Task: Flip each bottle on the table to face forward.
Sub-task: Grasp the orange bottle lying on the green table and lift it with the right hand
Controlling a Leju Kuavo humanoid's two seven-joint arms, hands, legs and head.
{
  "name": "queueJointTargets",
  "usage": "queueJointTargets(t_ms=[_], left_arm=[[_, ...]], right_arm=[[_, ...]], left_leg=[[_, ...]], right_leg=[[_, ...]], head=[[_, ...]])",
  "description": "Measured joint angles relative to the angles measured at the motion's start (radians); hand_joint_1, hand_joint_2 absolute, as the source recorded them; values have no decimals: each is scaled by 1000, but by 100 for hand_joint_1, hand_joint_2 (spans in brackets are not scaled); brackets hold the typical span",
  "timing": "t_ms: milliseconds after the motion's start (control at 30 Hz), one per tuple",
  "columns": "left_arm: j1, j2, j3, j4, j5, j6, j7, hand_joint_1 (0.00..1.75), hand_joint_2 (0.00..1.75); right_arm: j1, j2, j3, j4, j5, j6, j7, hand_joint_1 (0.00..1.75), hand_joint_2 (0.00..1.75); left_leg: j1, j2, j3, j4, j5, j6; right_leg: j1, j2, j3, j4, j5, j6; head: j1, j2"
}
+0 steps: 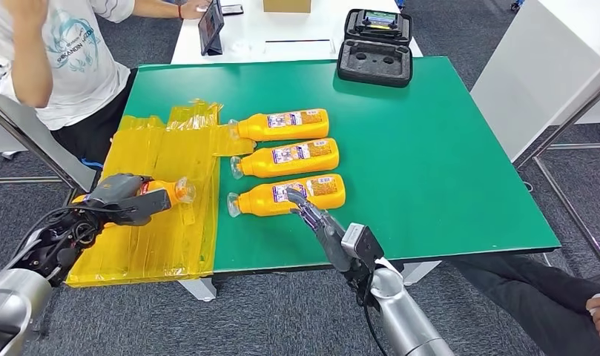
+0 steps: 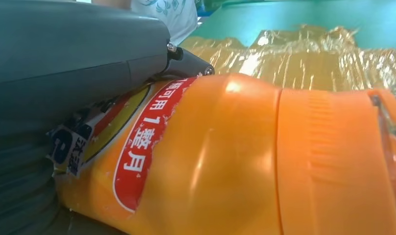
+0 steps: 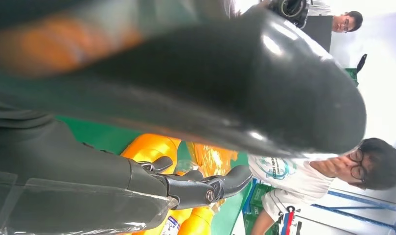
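Nearest, the left hand grips an orange bottle over the yellow plastic sheet, its cap toward the table's middle. The right hand reaches with fingers apart, holding nothing, its tips high above the closest lying bottle, whose long axis runs crosswise (cap toward the sheet). Beyond lie the middle bottle and far bottle, well apart from both hands.

The place is an office-like robot test room: grey carpet floor, a green-topped bench on metal legs, a white desk carrying a dark tablet and an open black equipment case, people close by.
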Motion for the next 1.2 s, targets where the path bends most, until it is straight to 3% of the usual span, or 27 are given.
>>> queueJointTargets(t_ms=[400, 533, 767, 800, 900, 967, 1067, 1200], left_arm=[[23, -10, -3, 23, -58, -12, 10, 173, 175], [11, -12, -3, 30, -83, -52, -9, 164, 175], [-5, -14, -3, 46, -97, -89, -25, 127, 175], [-6, -15, -3, 48, -97, -93, -27, 127, 131], [-7, -15, -3, 54, -95, -101, -34, 78, 0], [-6, -15, -4, 58, -91, -111, -40, 37, 0], [-6, -15, -4, 64, -76, -130, -52, 0, 0], [-6, -16, -1, 67, -42, -155, -72, 0, 0]], right_arm=[[-2, 1, 2, 16, -21, 0, 4, 0, 0], [-3, 1, 2, 21, -30, 3, 10, 0, 0], [-7, 3, 2, 30, -33, -3, 16, 0, 0], [-7, 3, 2, 30, -32, -6, 17, 0, 0], [-7, 2, 2, 31, -29, -14, 19, 0, 0], [-6, 2, 2, 32, -26, -18, 21, 0, 0], [-5, 1, 2, 33, -24, -24, 22, 0, 0], [-1, 1, 3, 33, -24, -31, 25, 0, 0]], left_leg=[[0, 0, 1, 0, 0, 0], [0, 0, 1, 0, 0, 0], [0, 0, 1, 0, 0, 0], [0, 0, 1, 0, 0, 0], [0, 0, 1, 0, 0, 0], [0, 0, 1, 0, 0, 0], [0, 0, 1, 0, 0, 0], [0, 0, 1, 0, 0, 0]], right_leg=[[0, 0, 0, 0, 0, 0], [0, 0, 0, 0, 0, 0], [0, 0, 0, 0, 0, 0], [0, 0, 0, 0, 0, 0], [0, 0, 0, 0, 0, 0], [0, 0, 0, 0, 0, 0], [0, 0, 0, 0, 0, 0], [0, 0, 0, 0, 0, 0]], head=[[0, 0], [0, 0], [0, 0], [0, 0], [0, 0], [0, 0], [0, 0], [0, 0]])
